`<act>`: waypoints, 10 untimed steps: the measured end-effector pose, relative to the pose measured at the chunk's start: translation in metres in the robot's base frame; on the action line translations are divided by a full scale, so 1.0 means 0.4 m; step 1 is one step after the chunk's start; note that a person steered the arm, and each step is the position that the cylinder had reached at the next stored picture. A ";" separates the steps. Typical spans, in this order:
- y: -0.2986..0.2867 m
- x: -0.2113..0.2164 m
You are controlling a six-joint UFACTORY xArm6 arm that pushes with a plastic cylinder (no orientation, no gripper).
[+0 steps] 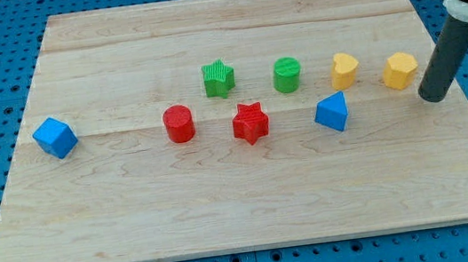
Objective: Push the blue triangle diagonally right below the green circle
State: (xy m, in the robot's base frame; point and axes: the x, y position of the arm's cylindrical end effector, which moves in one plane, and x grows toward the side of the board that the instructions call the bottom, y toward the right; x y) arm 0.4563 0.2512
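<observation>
The blue triangle (332,113) lies on the wooden board (225,204), right of centre. The green circle (287,74) stands above it and a little to its left. The triangle is below and to the right of the circle, with a small gap between them. My tip (433,97) is at the view's right, well to the right of the blue triangle and just right of and below the yellow hexagon (400,70). It touches no block.
A yellow heart-like block (344,70) sits right of the green circle. A green star (219,78), a red star (250,123) and a red cylinder (178,123) stand in the middle. A blue cube (55,137) is at the left.
</observation>
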 end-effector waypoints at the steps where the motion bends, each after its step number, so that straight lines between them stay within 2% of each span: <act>1: -0.001 0.009; 3: -0.002 0.011; 5: -0.199 0.025; 7: -0.252 -0.046; 8: -0.323 -0.017; 9: -0.322 0.088; 10: -0.276 0.143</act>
State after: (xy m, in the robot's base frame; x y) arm 0.5135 0.1407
